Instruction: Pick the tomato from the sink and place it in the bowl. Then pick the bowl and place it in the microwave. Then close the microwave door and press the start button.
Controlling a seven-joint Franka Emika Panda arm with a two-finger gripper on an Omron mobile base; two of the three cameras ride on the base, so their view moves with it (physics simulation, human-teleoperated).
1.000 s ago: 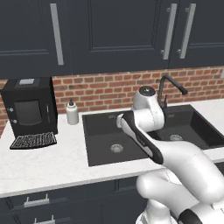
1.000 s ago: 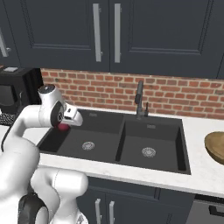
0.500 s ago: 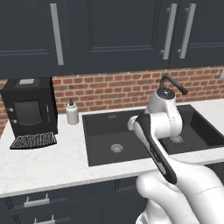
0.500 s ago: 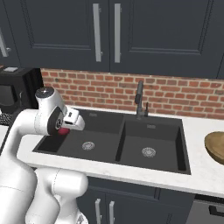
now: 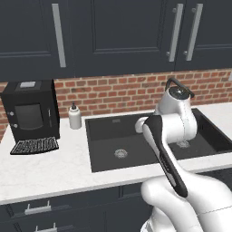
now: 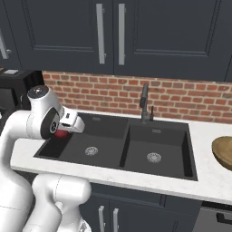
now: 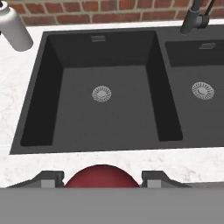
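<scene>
The red tomato (image 7: 101,178) sits between my two dark fingertips (image 7: 50,177), and my gripper (image 7: 101,180) is shut on it. It hangs above the front rim of the dark double sink (image 7: 39,87), over the left basin. From the right base view the tomato (image 6: 59,133) peeks out under the white hand by the sink's (image 6: 188,149) left end. The wooden bowl (image 6: 224,152) rests on the counter far to the right, well apart from the gripper. The microwave and its door are out of view.
A black faucet (image 6: 144,102) stands behind the divider between the basins. A white bottle (image 5: 74,117) and a black coffee machine (image 5: 31,112) stand on the counter left of the sink. Dark cabinets hang above the brick wall.
The arm's upper joints have swung to the right in the left base view. The hand has dipped slightly over the sink's left end, still holding the tomato.
</scene>
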